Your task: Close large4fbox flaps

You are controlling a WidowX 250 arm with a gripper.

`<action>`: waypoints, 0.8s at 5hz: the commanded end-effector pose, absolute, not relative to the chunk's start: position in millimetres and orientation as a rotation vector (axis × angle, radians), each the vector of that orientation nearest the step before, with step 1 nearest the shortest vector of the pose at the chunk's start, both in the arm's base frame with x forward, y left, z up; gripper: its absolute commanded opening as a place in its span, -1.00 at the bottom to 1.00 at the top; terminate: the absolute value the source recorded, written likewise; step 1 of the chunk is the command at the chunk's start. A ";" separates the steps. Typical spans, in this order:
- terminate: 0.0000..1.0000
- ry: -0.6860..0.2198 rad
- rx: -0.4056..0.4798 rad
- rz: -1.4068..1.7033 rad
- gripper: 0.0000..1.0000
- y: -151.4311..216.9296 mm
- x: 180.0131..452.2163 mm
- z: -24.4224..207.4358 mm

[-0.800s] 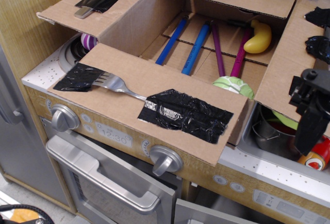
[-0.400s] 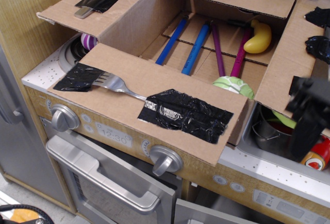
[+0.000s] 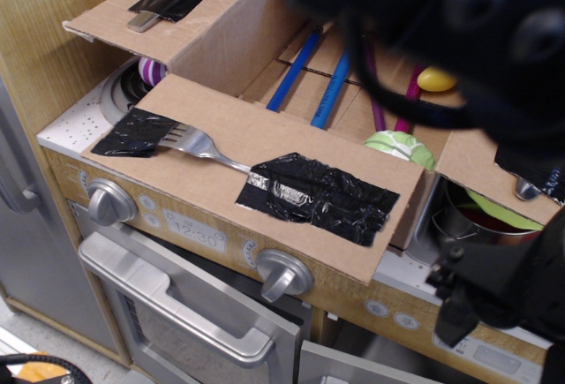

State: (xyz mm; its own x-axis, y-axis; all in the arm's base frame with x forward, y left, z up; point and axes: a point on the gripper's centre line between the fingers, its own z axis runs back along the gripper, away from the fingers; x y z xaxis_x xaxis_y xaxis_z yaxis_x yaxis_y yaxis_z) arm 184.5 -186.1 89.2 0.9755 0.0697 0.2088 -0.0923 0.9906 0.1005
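Toy stove top (image 3: pixel 71 124) under open large4fbox (image 3: pixel 238 35); blurred black gripper (image 3: pixel 481 300) low right, jaw state unreadable.

You can read one text only: "12:30" on the small clock display (image 3: pixel 194 241) set in the toy stove's front panel (image 3: pixel 353 296), between its two knobs.

Brown flaps (image 3: pixel 265 137) (black tape patches (image 3: pixel 320 197)), blue pens (image 3: pixel 296 71), silver fork (image 3: pixel 196 144)
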 end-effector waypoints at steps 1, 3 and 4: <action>-1.00 -0.288 0.110 0.111 1.00 -174.5 183.8 62.1; -1.00 -0.367 0.218 0.091 1.00 -140.8 185.1 43.7; -1.00 -0.403 0.282 0.085 1.00 -131.1 185.6 49.9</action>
State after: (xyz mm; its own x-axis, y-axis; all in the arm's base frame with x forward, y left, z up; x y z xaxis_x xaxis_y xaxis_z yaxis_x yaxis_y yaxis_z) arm 181.1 -122.8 43.8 0.9286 0.0036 0.3710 -0.1323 0.9375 0.3219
